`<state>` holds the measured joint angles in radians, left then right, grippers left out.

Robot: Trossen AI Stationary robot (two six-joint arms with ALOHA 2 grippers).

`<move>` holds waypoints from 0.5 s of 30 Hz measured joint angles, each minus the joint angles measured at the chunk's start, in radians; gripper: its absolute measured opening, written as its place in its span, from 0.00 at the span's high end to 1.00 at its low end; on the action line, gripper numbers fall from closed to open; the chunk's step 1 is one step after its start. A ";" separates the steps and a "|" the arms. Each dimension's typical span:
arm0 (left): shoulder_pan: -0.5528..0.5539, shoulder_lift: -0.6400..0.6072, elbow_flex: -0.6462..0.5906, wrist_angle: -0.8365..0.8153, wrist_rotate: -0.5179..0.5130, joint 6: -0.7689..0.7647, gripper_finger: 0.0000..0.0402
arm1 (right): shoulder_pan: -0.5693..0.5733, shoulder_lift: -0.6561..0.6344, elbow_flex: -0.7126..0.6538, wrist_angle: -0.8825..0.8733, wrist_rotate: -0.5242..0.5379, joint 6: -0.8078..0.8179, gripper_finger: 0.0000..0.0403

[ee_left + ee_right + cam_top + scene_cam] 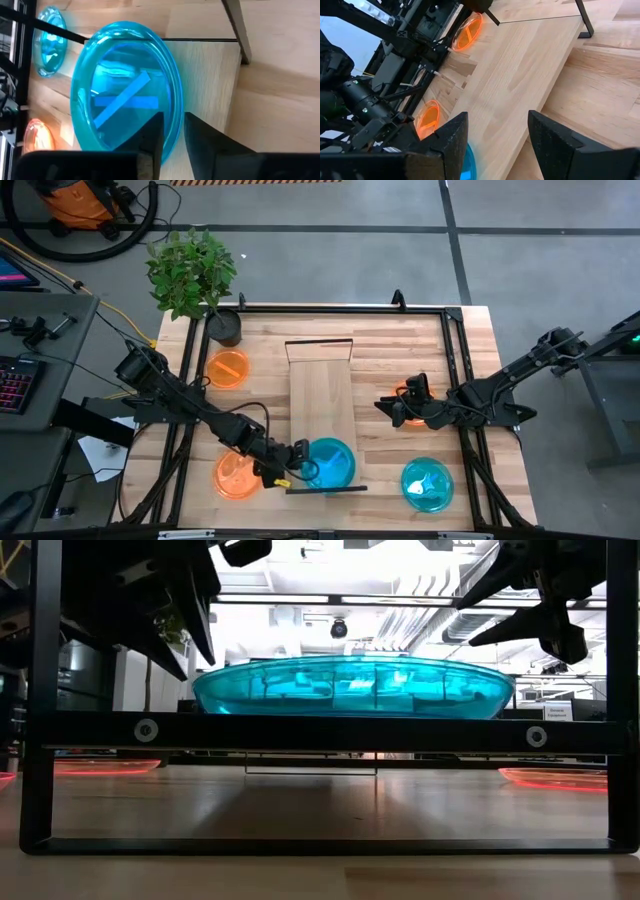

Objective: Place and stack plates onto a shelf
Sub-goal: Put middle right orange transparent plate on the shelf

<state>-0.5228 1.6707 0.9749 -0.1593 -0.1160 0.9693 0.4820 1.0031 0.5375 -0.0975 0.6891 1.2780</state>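
Teal plate (pixel 331 462) lies on the lower end of the shelf (pixel 322 395), in the lower centre of the high view. At its left edge, the left end effector (pixel 300 458) is letting go of its rim. Right end effector (pixel 388 408) hangs partly open at centre right, over an orange plate (pixel 409 405) on the desk (pixel 380 360).
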 joint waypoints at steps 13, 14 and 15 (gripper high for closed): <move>0.078 -0.199 0.017 -0.221 -0.142 -0.454 0.71 | -0.028 0.000 0.000 0.004 -0.020 0.004 0.53; 0.097 -0.233 0.017 -0.235 -0.141 -0.528 0.71 | -0.041 0.000 0.000 0.004 -0.038 0.005 0.53; 0.114 -0.267 0.017 -0.262 -0.141 -0.606 0.71 | -0.057 0.000 0.000 0.004 -0.061 0.005 0.53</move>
<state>-0.4088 1.4034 0.9920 -0.4212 -0.2573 0.3629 0.4247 1.0031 0.5377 -0.0940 0.6281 1.2827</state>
